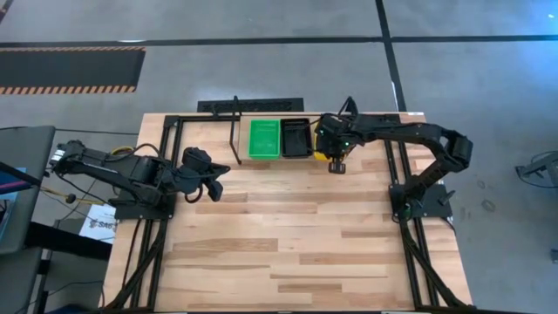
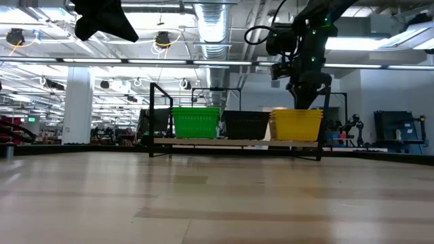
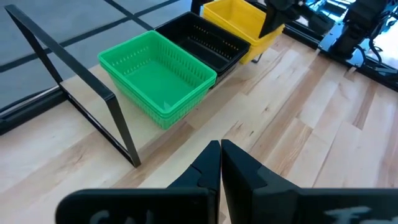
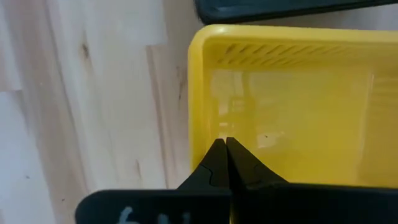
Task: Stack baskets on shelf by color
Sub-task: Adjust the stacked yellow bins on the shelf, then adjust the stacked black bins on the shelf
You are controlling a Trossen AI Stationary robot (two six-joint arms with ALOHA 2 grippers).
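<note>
A low black rod shelf (image 1: 235,131) (image 3: 93,106) stands at the table's far edge. Side by side on its wood base sit a green basket stack (image 1: 264,139) (image 2: 196,123) (image 3: 155,78), a black basket stack (image 1: 296,138) (image 2: 245,125) (image 3: 202,40) and a yellow basket (image 1: 321,156) (image 2: 296,125) (image 4: 298,112). My right gripper (image 1: 336,166) (image 2: 304,105) (image 4: 225,142) is shut and points down over the yellow basket's near-left rim. My left gripper (image 1: 216,179) (image 3: 221,144) is shut and waits above bare wood, left of the shelf. My right gripper points down from above with its shut fingertips (image 4: 217,155) just inside the yellow basket's rim (image 4: 200,124), near one corner. Whether they touch the basket I cannot tell. The basket sits level on the shelf.
Black frame rails (image 1: 161,148) (image 1: 392,166) run along the table's left and right sides by the arm bases. The near half of the wood tabletop (image 1: 288,244) is open boards. A shelf end loop (image 2: 159,115) stands upright left of the green stack.
</note>
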